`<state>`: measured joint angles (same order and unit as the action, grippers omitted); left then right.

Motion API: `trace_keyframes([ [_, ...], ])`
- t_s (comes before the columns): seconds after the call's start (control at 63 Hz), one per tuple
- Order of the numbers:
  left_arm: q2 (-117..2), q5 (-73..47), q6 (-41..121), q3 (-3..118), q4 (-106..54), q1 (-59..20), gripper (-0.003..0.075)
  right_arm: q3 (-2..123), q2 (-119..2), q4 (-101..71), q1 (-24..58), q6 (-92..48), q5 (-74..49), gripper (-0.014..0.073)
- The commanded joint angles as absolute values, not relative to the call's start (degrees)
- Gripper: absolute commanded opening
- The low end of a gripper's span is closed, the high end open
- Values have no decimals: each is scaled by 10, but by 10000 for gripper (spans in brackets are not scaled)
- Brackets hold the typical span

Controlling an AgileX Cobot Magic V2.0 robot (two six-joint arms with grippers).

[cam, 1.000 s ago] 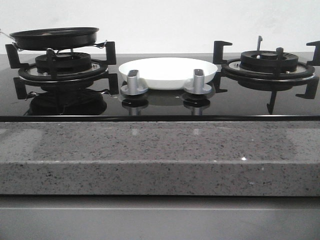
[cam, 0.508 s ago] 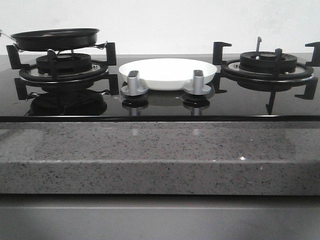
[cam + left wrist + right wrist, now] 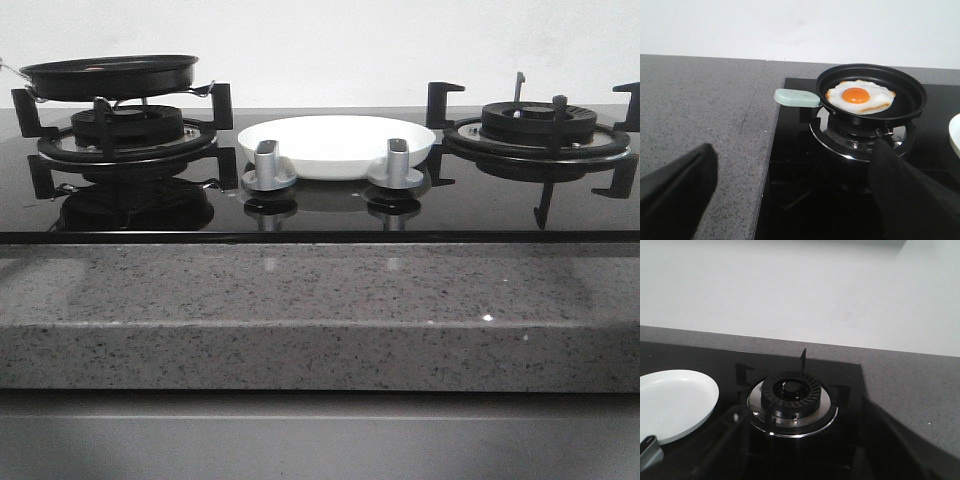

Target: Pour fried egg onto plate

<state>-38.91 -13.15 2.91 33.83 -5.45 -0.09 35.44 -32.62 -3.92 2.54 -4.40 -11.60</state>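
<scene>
The fried egg (image 3: 859, 96), white with an orange yolk, lies flat in a shallow black frying pan (image 3: 910, 90) on the left burner. The pan's pale green handle (image 3: 796, 97) points toward the stone counter. In the front view the pan (image 3: 108, 76) is seen edge-on and hides the egg. The white plate (image 3: 335, 140) sits on the glass hob between the two burners and holds nothing; it also shows in the wrist views as the plate (image 3: 675, 400) and a sliver of plate rim (image 3: 956, 132). My left gripper (image 3: 794, 150) is open, short of the handle. My right gripper (image 3: 802, 410) is open short of the right burner (image 3: 791, 392).
Two silver knobs (image 3: 268, 165) (image 3: 396, 163) stand just in front of the plate. Black pan supports (image 3: 530, 130) rise around the right burner. A grey speckled stone counter (image 3: 320, 310) runs along the front and the counter (image 3: 695, 110) continues left of the hob.
</scene>
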Motion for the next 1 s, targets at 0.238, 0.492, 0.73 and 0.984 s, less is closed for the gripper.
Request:
trace_keyframes([
  [0.238,-391,-78,24,360,-55,-1,521,407,-392,-99,23,-49,-116,603],
  [0.492,-391,-78,24,360,-55,-1,471,545,-578,-126,31,-49,-237,603],
  [0.73,-391,-78,24,360,-55,-1,471,710,-758,-130,100,-60,-326,536],
  [0.984,-391,-78,24,360,-55,-1,471,884,-923,-131,140,-63,-415,305],
])
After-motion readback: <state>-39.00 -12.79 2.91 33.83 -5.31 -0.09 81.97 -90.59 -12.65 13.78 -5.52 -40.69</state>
